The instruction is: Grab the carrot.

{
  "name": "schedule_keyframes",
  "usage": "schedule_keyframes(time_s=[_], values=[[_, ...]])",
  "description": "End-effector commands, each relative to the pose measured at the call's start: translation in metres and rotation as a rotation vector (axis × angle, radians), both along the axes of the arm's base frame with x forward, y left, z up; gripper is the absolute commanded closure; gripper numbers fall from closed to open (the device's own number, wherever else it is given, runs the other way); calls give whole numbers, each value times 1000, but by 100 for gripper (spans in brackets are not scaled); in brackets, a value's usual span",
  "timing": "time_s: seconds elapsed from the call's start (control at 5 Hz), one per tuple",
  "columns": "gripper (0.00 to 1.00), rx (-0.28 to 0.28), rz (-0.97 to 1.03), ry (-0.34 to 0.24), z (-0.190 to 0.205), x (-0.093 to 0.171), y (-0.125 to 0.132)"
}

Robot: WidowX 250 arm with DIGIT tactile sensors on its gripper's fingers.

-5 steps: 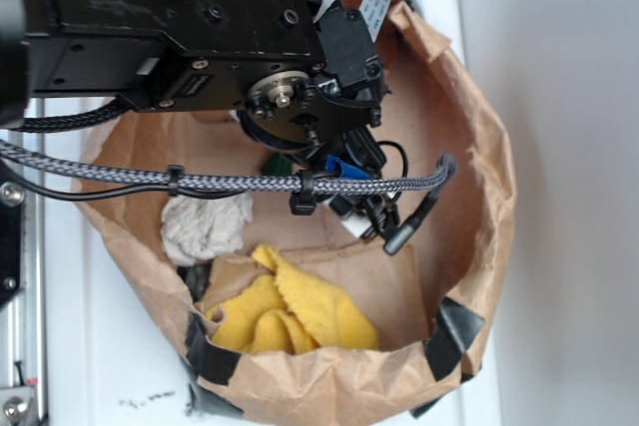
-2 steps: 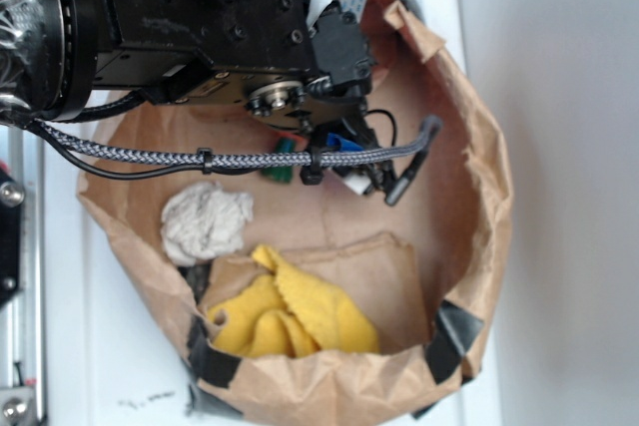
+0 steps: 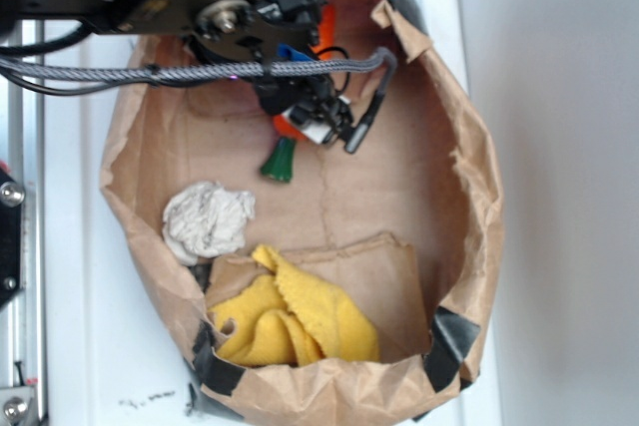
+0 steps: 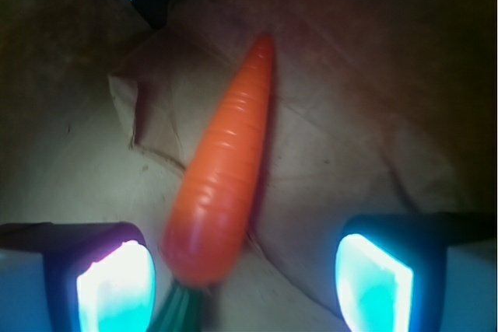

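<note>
The carrot (image 4: 226,169) is bright orange with a dark green stem end. It lies on the brown paper floor of the bag. In the wrist view its thick end sits between my two fingers, nearer the left pad (image 4: 117,289), with its tip pointing away. In the exterior view only its green stem (image 3: 280,160) and a bit of orange show below the arm. My gripper (image 4: 245,285) is open, the jaws wide apart on either side of the carrot's thick end. In the exterior view the gripper (image 3: 305,117) is mostly hidden by the arm.
A brown paper bag (image 3: 469,177) with rolled-down walls surrounds everything. A grey-white wad of paper (image 3: 207,220) lies at the left. A yellow cloth with a zigzag edge (image 3: 295,316) lies at the front. A braided cable (image 3: 150,72) crosses the bag's back.
The arm has moved up toward the bag's back wall. The carrot's green stem, earlier partly hidden under the braided cable, now shows more fully below it.
</note>
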State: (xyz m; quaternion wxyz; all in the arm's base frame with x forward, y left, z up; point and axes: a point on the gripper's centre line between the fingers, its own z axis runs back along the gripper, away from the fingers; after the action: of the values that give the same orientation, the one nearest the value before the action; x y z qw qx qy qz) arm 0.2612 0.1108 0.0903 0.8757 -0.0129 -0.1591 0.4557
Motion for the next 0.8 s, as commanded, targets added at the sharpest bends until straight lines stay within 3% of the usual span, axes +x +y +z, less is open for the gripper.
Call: schedule_keyframes(time_s=[0.0,0.2,0.4,0.6], values=[[0,127,95,-65,-7,3,24],[0,58,95,-118,-25,15,22],[0,82,87,-108,-34,22,13],[100,74,109,-98,-37,38,8]])
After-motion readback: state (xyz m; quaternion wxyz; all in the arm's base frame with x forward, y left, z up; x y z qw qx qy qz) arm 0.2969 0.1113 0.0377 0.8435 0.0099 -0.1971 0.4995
